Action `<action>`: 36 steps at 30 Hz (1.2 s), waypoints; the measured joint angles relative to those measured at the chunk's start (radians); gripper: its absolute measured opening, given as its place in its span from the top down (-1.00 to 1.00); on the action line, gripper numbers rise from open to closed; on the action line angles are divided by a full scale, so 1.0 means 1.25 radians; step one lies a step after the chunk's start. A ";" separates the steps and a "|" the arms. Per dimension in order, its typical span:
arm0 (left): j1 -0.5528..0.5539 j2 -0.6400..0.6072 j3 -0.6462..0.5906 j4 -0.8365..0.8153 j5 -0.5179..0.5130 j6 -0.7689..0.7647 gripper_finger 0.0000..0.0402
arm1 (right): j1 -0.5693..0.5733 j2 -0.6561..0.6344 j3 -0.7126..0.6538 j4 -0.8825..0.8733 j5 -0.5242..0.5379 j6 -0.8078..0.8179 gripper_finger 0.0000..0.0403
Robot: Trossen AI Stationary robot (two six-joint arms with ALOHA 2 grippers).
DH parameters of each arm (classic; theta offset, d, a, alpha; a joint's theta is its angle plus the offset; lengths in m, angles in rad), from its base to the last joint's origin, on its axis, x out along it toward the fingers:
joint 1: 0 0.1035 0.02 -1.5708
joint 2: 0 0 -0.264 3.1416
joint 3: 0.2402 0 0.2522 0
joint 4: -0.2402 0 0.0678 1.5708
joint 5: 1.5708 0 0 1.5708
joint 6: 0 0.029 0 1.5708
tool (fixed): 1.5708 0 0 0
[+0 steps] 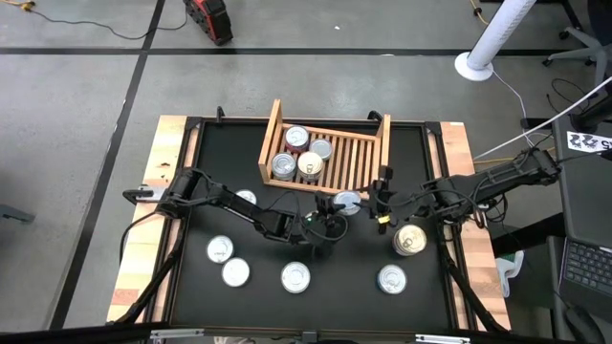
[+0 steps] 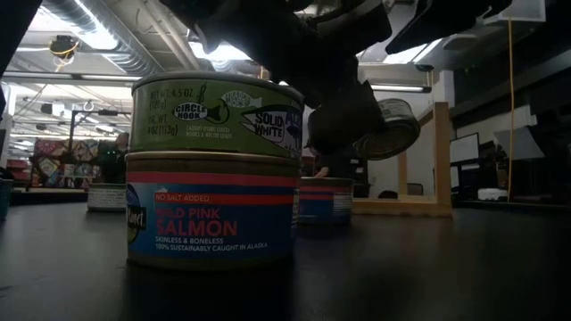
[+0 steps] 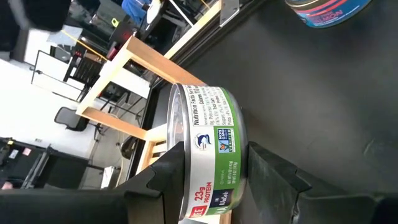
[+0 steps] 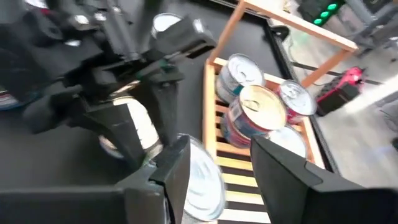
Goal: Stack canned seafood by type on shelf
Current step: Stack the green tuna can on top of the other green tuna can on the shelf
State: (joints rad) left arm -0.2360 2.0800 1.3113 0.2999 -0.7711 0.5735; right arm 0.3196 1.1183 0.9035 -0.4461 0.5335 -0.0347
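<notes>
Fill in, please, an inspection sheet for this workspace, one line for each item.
Surface: black table top, with wooden side edges.
Job's things: several tins in the shelf; loose tins on the table.
Clutter: nothing seen.
Hands: left hand shut on a green-label tin; right hand at a silver-lid tin by the shelf's front.
Cables: white cable on the floor, right side.
Surroundings: white pole base, red tool, laptop.
</notes>
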 joint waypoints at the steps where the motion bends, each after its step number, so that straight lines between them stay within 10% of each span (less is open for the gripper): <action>1: 0.001 0.000 0.000 0.000 0.000 0.001 0.26 | 0.000 0.000 0.000 0.000 -0.005 0.000 0.17; 21: 0.021 0.000 0.000 -0.003 0.000 -0.043 0.26 | -0.010 0.085 0.000 -0.087 -0.038 -0.105 -0.38; 36: 0.027 0.000 0.000 0.010 0.000 -0.046 0.26 | -0.010 0.168 0.001 -0.105 -0.013 -0.291 -0.39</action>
State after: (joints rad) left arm -0.2020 2.0796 1.3113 0.3122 -0.7708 0.5163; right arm 0.3069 1.3286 0.9043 -0.5777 0.5175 -0.3981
